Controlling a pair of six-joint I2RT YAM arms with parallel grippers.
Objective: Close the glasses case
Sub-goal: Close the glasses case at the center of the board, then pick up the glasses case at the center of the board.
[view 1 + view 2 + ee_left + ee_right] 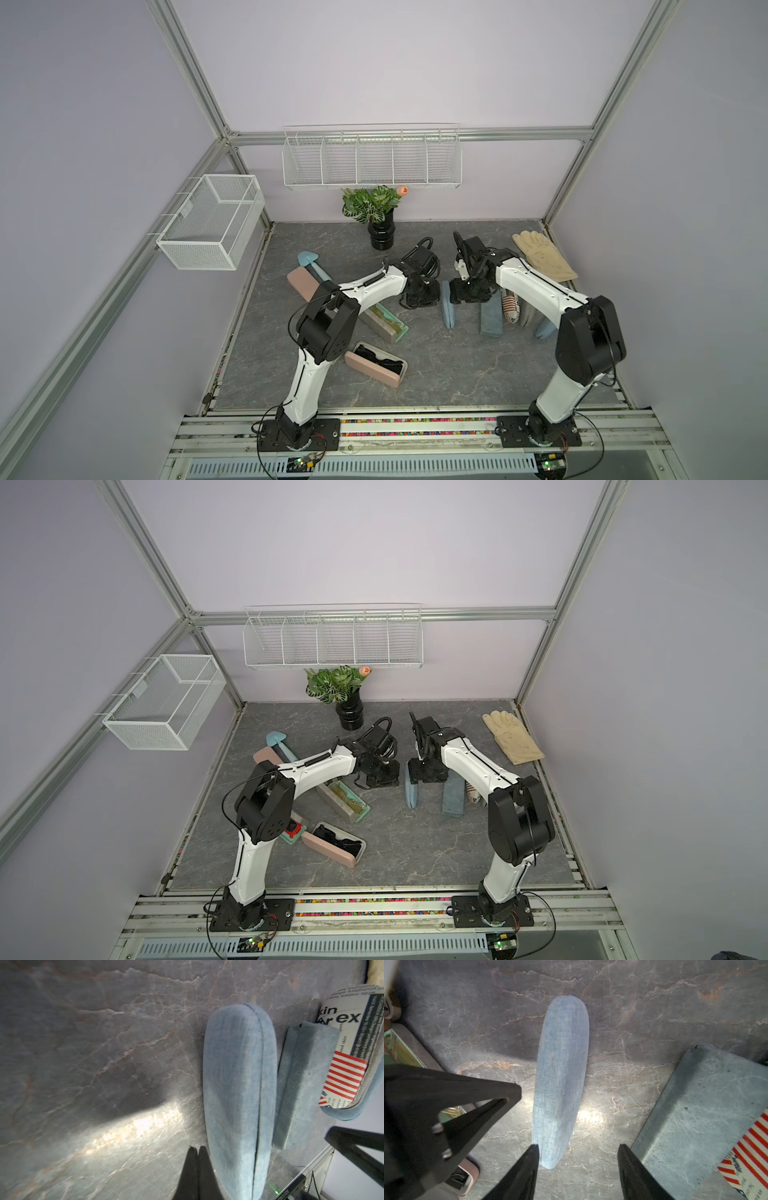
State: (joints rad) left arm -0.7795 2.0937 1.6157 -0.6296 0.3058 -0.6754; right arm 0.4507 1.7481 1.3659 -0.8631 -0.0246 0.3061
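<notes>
Left tool point(422, 297) sits just left of the blue case point(449, 305) in a top view, mid-frame on the grey marbled surface point(457, 374). Right tool point(463, 294) is over the case's near end, just to its right.

Left wrist view: left tool's fingers point(189, 1167) are pressed together w/ nothing btwn them. The tips sit right beside the case's long side at lower centre; can't tell if they touch.

Right wrist view: right tool point(579, 1147) is spread apart, gripping nothing. One fingertip is at the edge of the case's near end, the other well clear toward frame right, w/ bare surface btwn.

Case: pale blue, denim-like weave, long w/ rounded ends. Lid is down, w/ a seam line along its length. It lies front-to-back, apart from a grey-blue slab-shaped case point(490, 322) on its right. Right of that is a newsprint case w/ red-white stripes point(345, 1072).

Arms: left arm point(374, 286) stands up from the front rail w/ elbow bent, forearm angled right toward centre, wrist pitched down. Right arm point(536, 286) mirrors it, forearm angled left, wrist down.
</notes>
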